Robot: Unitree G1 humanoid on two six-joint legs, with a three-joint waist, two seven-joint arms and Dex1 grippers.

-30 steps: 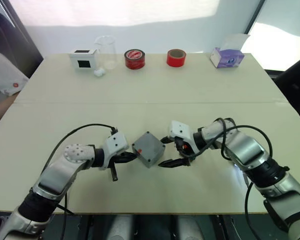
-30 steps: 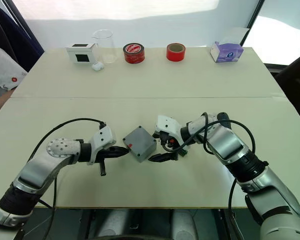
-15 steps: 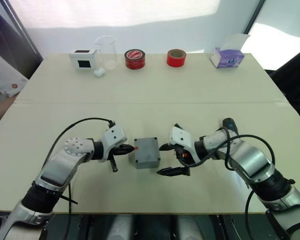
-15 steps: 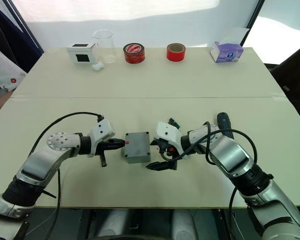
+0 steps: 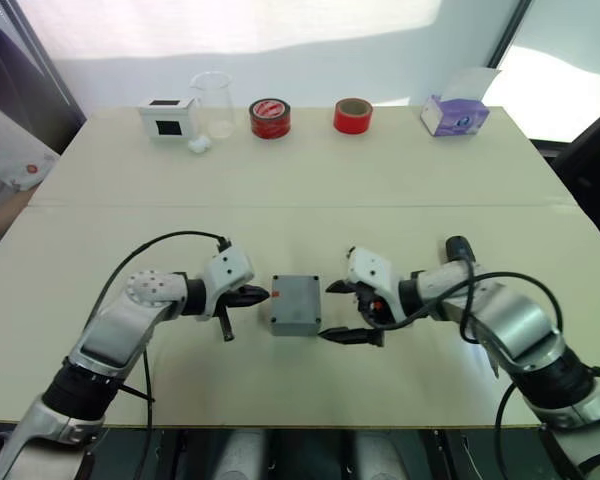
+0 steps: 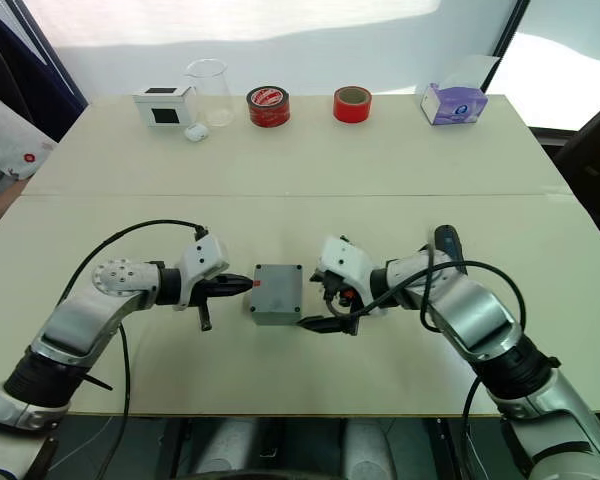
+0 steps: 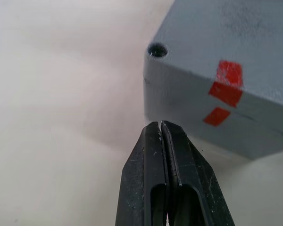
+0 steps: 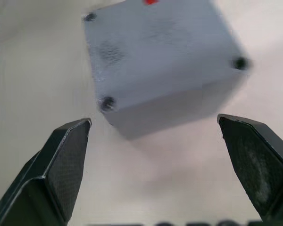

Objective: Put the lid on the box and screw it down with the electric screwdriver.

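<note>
The grey box point(image 5: 296, 304) stands square-on at the table's front middle, a red mark on its left side point(image 7: 225, 89). The lid point(image 8: 160, 42) lies flat on top of it, corner screw holes showing and a thin seam under it. My left gripper point(image 5: 261, 294) is shut and empty, its tip right at the box's left side near a corner. My right gripper point(image 5: 340, 312) is open just right of the box, one finger on either side of the box's right face, apart from it. The electric screwdriver's black end point(image 5: 458, 246) lies behind my right forearm.
Along the far edge stand a white box with a black window point(image 5: 167, 118), a glass beaker point(image 5: 212, 103), a dark red tape roll point(image 5: 269, 118), a red tape roll point(image 5: 352, 115) and a purple tissue box point(image 5: 455, 112). A person's sleeve point(image 5: 5, 160) is at the left.
The box has turned from corner-on to square with the table edge. The left gripper followed its left side, still shut. The right gripper pulled slightly back to the right, still open.
</note>
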